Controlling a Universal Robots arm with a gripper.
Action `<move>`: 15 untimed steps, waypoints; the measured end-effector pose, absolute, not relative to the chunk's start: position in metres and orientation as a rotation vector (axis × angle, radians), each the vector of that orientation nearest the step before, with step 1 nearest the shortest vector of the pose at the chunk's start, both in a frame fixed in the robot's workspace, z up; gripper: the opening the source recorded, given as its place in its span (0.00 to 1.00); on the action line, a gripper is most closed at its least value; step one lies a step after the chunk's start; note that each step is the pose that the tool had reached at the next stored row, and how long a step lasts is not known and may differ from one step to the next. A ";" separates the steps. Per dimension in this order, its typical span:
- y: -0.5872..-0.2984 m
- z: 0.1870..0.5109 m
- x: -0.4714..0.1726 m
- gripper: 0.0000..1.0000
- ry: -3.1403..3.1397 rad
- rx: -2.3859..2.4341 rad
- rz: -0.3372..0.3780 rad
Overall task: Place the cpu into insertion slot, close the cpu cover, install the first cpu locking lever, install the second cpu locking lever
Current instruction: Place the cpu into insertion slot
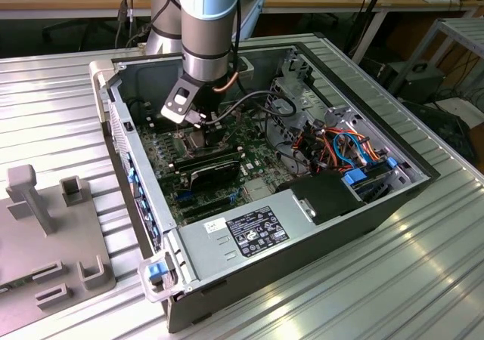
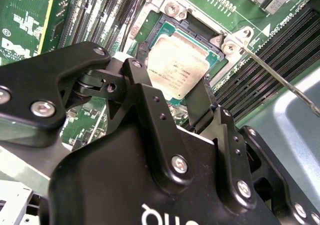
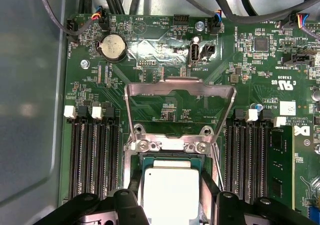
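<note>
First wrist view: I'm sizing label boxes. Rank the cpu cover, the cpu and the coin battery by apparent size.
1. the cpu cover, clearly largest
2. the cpu, partly hidden, so its full extent is unsure
3. the coin battery, clearly smallest

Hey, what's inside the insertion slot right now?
The cpu lies in the insertion slot, gripped by the gripper, with the cpu cover open. It hides the slot's centre; whether it is fully seated cannot be seen.
</note>
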State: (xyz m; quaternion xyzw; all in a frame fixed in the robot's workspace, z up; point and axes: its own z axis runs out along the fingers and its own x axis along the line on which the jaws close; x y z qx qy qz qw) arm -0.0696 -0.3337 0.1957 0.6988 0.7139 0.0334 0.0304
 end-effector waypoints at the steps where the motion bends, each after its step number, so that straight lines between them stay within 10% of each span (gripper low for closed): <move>1: -0.334 0.196 -0.070 0.55 2.200 2.154 0.103; 15: -0.336 0.198 -0.069 0.55 2.192 2.166 0.099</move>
